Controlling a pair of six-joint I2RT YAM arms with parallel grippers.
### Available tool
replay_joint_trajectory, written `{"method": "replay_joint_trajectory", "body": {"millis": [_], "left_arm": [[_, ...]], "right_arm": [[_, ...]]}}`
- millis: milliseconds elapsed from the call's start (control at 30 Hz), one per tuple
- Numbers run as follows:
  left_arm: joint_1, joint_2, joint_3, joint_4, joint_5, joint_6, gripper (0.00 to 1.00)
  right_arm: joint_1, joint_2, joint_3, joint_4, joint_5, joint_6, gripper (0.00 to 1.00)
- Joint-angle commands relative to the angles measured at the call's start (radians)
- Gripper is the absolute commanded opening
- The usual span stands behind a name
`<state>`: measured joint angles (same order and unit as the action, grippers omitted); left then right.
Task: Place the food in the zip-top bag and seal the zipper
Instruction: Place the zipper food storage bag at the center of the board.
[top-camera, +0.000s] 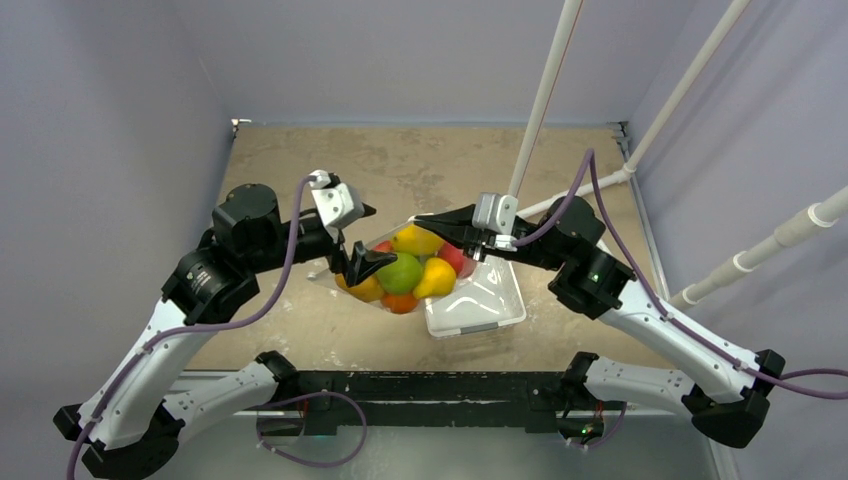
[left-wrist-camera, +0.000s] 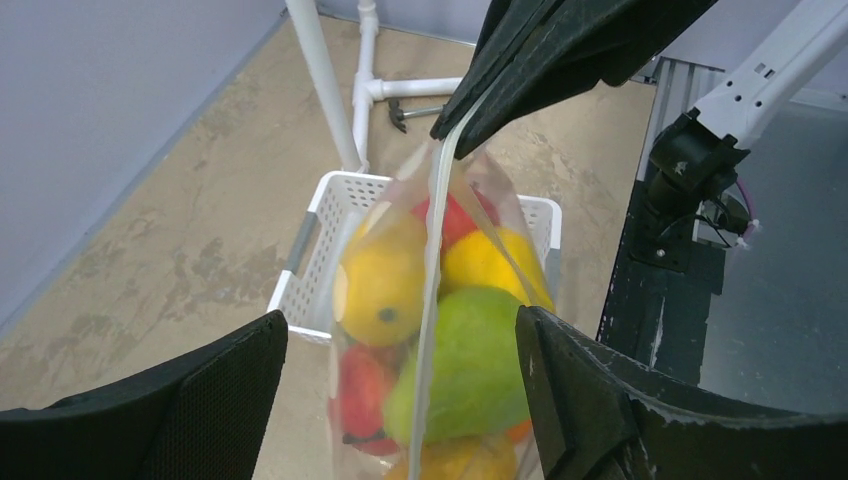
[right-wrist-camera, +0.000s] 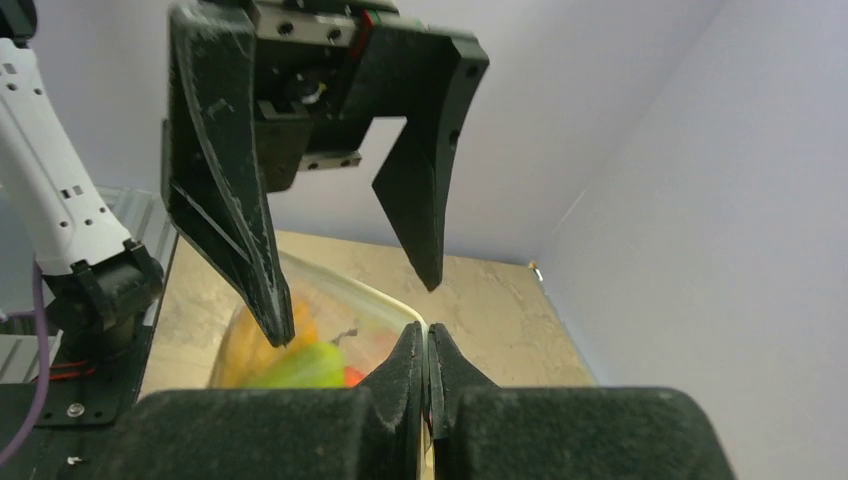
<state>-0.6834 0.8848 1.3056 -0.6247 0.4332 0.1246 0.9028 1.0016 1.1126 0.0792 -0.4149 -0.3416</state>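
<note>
The clear zip-top bag (top-camera: 385, 300) hangs lifted, filled with the food: a green fruit (top-camera: 400, 272), yellow, red and orange ones. In the left wrist view the green fruit (left-wrist-camera: 470, 360) and a yellow one (left-wrist-camera: 385, 285) show through the plastic. The zipper (left-wrist-camera: 432, 250) runs straight along the top edge. My right gripper (top-camera: 425, 222) is shut on the zipper's far end, as its own view shows (right-wrist-camera: 428, 345). My left gripper (top-camera: 368, 238) is open, one finger on each side of the zipper without touching it, as its own view shows (left-wrist-camera: 400, 320).
The white tray (top-camera: 490, 310) sits on the table under and behind the bag; its rim shows in the left wrist view (left-wrist-camera: 320, 215). White pipes (top-camera: 540, 100) rise at the back right. Purple walls close in the table.
</note>
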Motion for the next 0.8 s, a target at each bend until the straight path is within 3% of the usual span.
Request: {"method": "replay_joint_trajectory", "body": {"millis": [0,267,433,567,767], "left_arm": [[-0.003,0.016,-0.027,-0.004,0.057,0.024,0.81],[-0.003,0.038,-0.066,0.025,0.076,0.022,0.7],[-0.003,0.05,-0.077,0.02,0.106,0.02,0.35],[-0.003,0.053,-0.08,0.009,0.114,0.02,0.0],[-0.003,0.046,-0.086,0.005,0.108,0.026,0.0]], "right_arm": [[-0.001,-0.039,0.059,0.099,-0.063,0.012,0.0],[-0.001,-0.043,0.073,0.096,-0.092,0.016,0.0],[-0.002,-0.04,0.072,0.097,-0.097,0.018,0.0],[-0.001,-0.035,0.066,0.101,-0.096,0.022,0.0],[-0.001,-0.026,0.06,0.101,-0.086,0.028,0.0]]}}
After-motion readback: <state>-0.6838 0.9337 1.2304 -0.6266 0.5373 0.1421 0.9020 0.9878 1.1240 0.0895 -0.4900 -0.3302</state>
